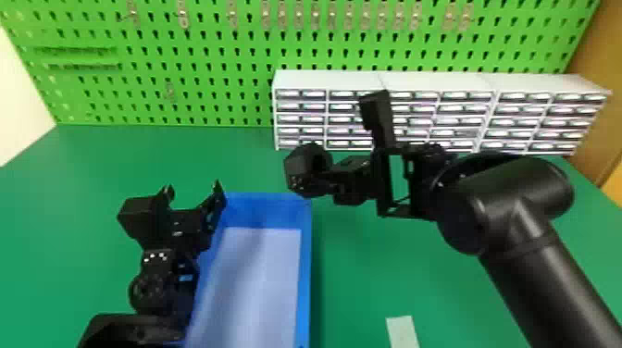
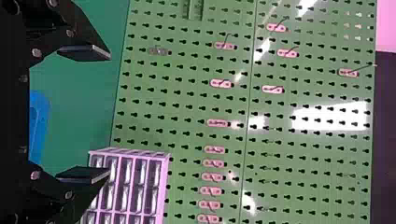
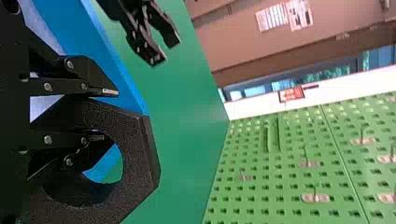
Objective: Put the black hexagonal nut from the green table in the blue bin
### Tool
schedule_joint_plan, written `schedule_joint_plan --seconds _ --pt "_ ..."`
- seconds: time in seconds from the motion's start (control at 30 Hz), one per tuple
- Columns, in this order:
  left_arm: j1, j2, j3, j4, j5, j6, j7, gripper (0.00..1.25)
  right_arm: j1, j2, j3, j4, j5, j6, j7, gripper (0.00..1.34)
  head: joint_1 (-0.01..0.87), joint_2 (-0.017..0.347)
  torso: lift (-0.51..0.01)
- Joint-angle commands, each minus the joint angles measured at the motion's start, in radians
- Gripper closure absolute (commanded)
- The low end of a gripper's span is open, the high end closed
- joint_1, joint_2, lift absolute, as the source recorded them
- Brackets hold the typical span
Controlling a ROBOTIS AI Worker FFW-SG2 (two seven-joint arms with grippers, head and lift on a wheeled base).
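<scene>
Green pegboard [image 1: 208, 46], white drawer units [image 1: 328, 79] before it

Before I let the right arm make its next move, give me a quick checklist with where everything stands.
1. Nut gripped: ok, right gripper clamps one side, one finger in the hole.
2. Blue bin upright and open-topped: ok.
3. Nut over bin: cannot tell; the head view puts it near the far right corner, height unclear.
4. Left gripper free: ok, open around nothing.
5. Left gripper clear of bin: ok, it's well above the left wall it overlaps in view.
</scene>
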Motion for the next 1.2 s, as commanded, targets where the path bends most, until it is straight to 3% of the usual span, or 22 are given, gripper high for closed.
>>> schedule_joint_plan --seconds 0.0,1.17 --pt "-0.001 0.000 0.002 0.000 -0.001 0.000 0.000 0.38 -0.004 -0.003 0.049 0.001 -0.034 -0.005 -0.012 1.16 0.657 0.057 -0.095" --pt "-0.003 0.000 0.014 0.000 -0.003 0.000 0.000 0.38 -0.030 -0.023 0.243 0.044 -0.165 -0.022 -0.092 1.16 0.657 0.057 -0.095"
